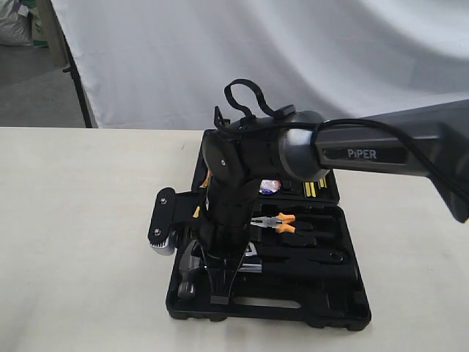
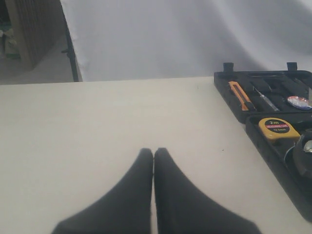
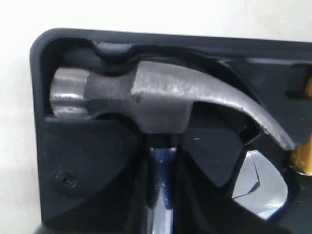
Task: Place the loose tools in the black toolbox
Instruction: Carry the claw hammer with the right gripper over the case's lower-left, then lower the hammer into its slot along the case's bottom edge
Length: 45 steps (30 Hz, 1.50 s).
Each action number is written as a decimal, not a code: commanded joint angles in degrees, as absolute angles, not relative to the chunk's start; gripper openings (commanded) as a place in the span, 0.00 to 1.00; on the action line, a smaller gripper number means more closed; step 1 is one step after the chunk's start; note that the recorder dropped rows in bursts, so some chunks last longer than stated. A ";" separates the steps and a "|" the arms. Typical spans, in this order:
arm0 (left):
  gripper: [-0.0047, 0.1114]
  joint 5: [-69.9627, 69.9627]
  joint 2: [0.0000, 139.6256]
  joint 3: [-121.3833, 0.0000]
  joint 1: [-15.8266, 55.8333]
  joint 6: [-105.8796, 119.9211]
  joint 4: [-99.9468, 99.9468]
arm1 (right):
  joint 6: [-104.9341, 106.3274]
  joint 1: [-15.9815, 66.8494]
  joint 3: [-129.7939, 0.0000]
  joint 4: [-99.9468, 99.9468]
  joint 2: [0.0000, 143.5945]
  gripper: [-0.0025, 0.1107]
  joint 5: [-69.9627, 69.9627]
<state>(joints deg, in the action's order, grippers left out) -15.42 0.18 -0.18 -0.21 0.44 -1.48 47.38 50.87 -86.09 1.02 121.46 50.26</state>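
1. The right end effector (image 1: 220,287) points down over the hammer (image 3: 161,97), its fingers flanking the shaft. I cannot tell whether they pinch it.
2. The hammer's head lies seated in a corner recess of the black toolbox (image 3: 39,58), and the wrench (image 3: 258,183) jaw is just beside its claw.
3. The tape roll (image 1: 269,187) sits in the toolbox's other half.
4. The left end effector (image 2: 153,152), fingers pressed together, hangs above the surface (image 2: 97,126), apart from the toolbox.

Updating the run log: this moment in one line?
hammer: seated in black toolbox | right gripper: at its neck, state unclear | left gripper: shut
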 commanded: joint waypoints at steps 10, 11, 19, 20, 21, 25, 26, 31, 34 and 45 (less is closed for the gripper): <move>0.05 -15.48 0.00 0.00 0.04 0.00 -1.73 | 44.75 50.93 -85.26 0.96 124.15 0.46 48.62; 0.05 -15.48 0.00 0.00 0.04 0.00 -1.73 | 44.15 50.93 -85.26 1.07 124.15 0.53 48.52; 0.05 -15.48 0.00 0.00 0.04 0.00 -1.73 | 43.52 50.93 -90.32 -2.92 123.79 0.76 58.03; 0.05 -15.48 0.00 0.00 0.04 0.00 -1.73 | 42.66 50.93 -91.71 -2.92 123.41 0.76 59.97; 0.05 -15.48 0.00 0.00 0.04 0.00 -1.73 | 41.76 50.93 -92.83 -2.92 122.80 0.76 61.72; 0.05 -15.48 0.00 0.00 0.04 0.00 -1.73 | 40.88 50.93 -95.72 -2.40 119.25 0.74 65.29; 0.05 -15.48 0.00 0.00 0.04 0.00 -1.73 | 40.64 50.93 -95.72 -2.28 118.11 0.71 65.38; 0.05 -15.48 0.00 0.00 0.04 0.00 -1.73 | 40.33 49.29 -95.43 0.32 115.25 0.21 67.30; 0.05 -15.48 0.00 0.00 0.04 0.00 -1.73 | 41.40 47.63 -92.51 3.47 115.13 0.03 65.54; 0.05 -15.48 0.00 0.00 0.04 0.00 -1.73 | 41.67 41.21 -69.71 2.90 115.13 0.03 43.70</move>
